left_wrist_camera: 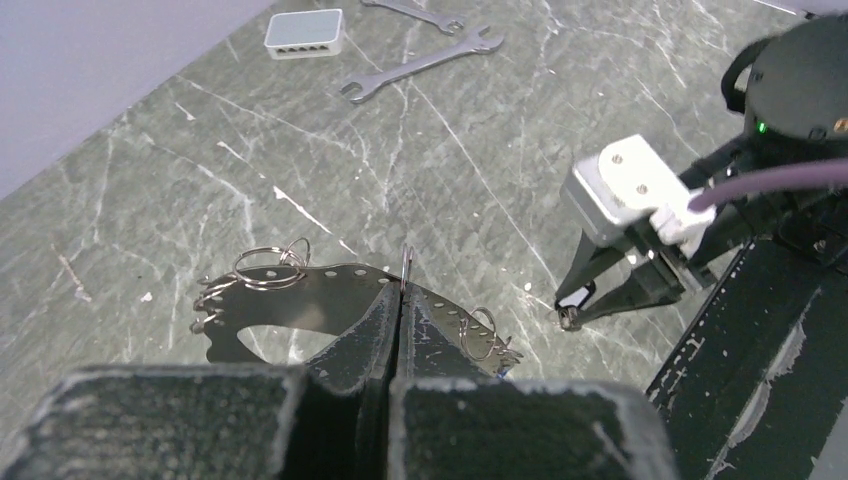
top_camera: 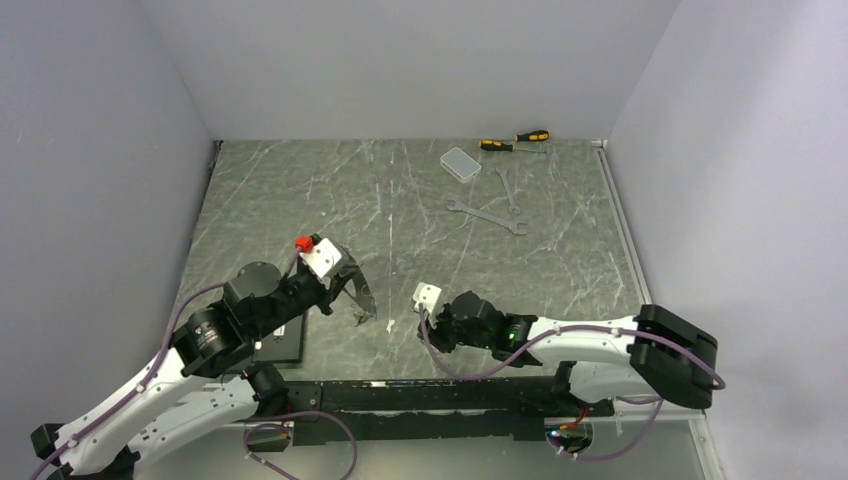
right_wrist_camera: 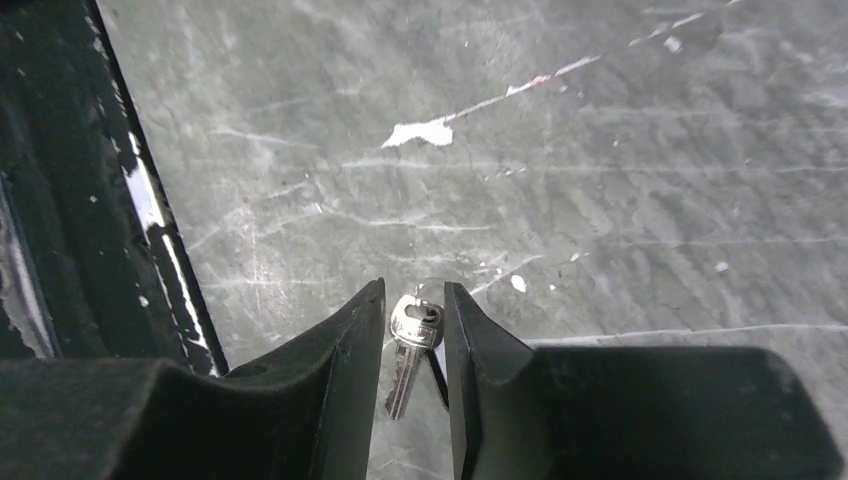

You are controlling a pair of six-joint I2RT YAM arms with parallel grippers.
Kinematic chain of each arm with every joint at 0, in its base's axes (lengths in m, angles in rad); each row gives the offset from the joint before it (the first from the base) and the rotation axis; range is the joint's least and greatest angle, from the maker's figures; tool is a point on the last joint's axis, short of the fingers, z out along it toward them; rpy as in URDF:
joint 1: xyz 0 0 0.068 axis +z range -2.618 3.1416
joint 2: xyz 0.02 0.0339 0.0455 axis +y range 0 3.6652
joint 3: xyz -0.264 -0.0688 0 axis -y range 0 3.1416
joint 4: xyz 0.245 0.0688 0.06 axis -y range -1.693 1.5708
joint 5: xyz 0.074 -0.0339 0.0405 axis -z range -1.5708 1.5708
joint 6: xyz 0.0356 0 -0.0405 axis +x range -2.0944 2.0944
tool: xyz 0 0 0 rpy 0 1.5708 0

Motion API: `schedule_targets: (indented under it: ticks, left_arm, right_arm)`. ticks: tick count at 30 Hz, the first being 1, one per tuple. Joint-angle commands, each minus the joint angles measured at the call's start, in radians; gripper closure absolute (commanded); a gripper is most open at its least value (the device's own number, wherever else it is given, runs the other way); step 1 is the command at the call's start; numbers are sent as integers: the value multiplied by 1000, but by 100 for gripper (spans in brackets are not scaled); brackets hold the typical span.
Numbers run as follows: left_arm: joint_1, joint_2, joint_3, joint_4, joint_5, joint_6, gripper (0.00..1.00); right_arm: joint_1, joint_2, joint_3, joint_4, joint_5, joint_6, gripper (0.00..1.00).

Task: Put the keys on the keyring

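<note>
The left pincer (left_wrist_camera: 402,292) is pressing its two fingers fully together, and a thin silver wire, the keyring (left_wrist_camera: 405,262), is standing up edge-on out of the seam between their tips. Just beyond those tips, a dark, flat, crescent-shaped piece (left_wrist_camera: 330,295) with a row of small holes along its edge is spreading out to both sides. Small wire rings (left_wrist_camera: 270,268) are sitting at its left end, and another (left_wrist_camera: 481,332) is sitting at its right end. This piece is hanging above the table (top_camera: 300,200).

Across from it, near the front edge of the table, the right pincer (right_wrist_camera: 414,295) is pointing down at the grey marbled surface. Its fingers are standing narrowly apart with one small silver key (right_wrist_camera: 408,350) between them. The key's head is lying against or just beside one finger, while a sliver of table is showing between the key and the other finger. Whether the key is being squeezed cannot be told. A faint small loop is showing at the key's head. In the left wrist view, the tips of this pincer are hovering just above or on the table, near the right end of the dark piece but apart from it.

Far back on the table, well apart from both arms, two silver wrenches (top_camera: 487,215) are lying beside a small white network switch, with two yellow-black screwdrivers (top_camera: 515,140) against the back wall.
</note>
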Motion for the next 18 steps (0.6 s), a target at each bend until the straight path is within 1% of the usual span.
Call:
schedule_targets:
  ticks: [1, 15, 18]
  left_arm:
    - [9, -13, 32, 56, -56, -30, 100]
    - [23, -7, 29, 56, -52, -29, 100]
    - [28, -6, 29, 54, -50, -29, 100]
  right_arm:
    - [16, 77, 12, 60, 12, -16, 68]
    - [38, 188, 28, 94, 31, -23, 68]
    - [39, 208, 43, 90, 63, -31, 69]
